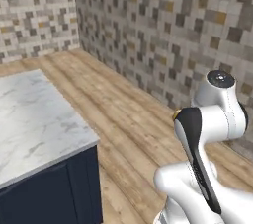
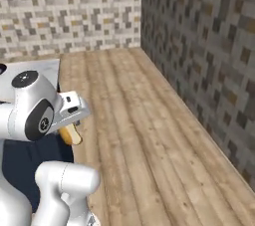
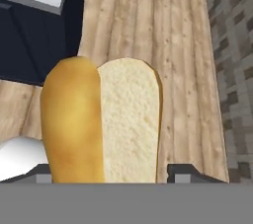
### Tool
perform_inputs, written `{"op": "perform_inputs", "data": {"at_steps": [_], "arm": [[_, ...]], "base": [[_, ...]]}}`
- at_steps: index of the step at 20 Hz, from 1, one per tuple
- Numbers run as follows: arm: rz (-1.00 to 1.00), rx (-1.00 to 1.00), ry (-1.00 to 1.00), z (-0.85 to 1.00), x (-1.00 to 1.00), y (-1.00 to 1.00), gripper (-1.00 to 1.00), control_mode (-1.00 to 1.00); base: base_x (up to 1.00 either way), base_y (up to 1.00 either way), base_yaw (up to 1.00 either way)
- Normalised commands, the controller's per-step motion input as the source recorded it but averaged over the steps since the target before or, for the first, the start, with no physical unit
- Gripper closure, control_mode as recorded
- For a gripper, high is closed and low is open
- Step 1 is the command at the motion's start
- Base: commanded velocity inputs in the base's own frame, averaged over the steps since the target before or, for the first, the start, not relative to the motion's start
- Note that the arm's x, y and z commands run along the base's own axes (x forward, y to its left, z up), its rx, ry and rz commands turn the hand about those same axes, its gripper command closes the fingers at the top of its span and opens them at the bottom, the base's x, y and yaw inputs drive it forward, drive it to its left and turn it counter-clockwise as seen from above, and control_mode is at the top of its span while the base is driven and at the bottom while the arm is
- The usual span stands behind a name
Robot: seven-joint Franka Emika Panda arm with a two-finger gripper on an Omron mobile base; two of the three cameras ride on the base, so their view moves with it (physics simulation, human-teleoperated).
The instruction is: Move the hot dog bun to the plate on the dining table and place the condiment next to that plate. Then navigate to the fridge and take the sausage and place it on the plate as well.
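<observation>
Gripping hot dog bun [image 3: 101, 122], pincer [image 3: 108, 173] floorward

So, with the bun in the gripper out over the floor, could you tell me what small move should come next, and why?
Probably keep the gripper shut on the hot dog bun and carry it on toward the dining table. The bun hangs over bare wooden floor, beside the marble counter, and no plate is in sight.

White arm [image 1: 207, 134] bent, lower right of frame. Gripper [image 3: 106, 171] at bottom, fingers squeezing bun [image 3: 101, 119].
</observation>
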Motion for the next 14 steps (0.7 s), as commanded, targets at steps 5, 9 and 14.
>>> {"op": "perform_inputs", "data": {"at_steps": [5, 9, 14], "arm": [[0.0, 0.0, 0.0, 0.0, 0.0, 0.0, 1.0, 1.0], [0.0, 0.0, 0.0, 0.0, 0.0, 0.0, 1.0, 1.0], [0.0, 0.0, 0.0, 0.0, 0.0, 0.0, 1.0, 1.0]], "base": [[1.0, -0.58, 0.37], [0.98, -0.52, 0.44], [0.82, -0.59, 0.45]]}}
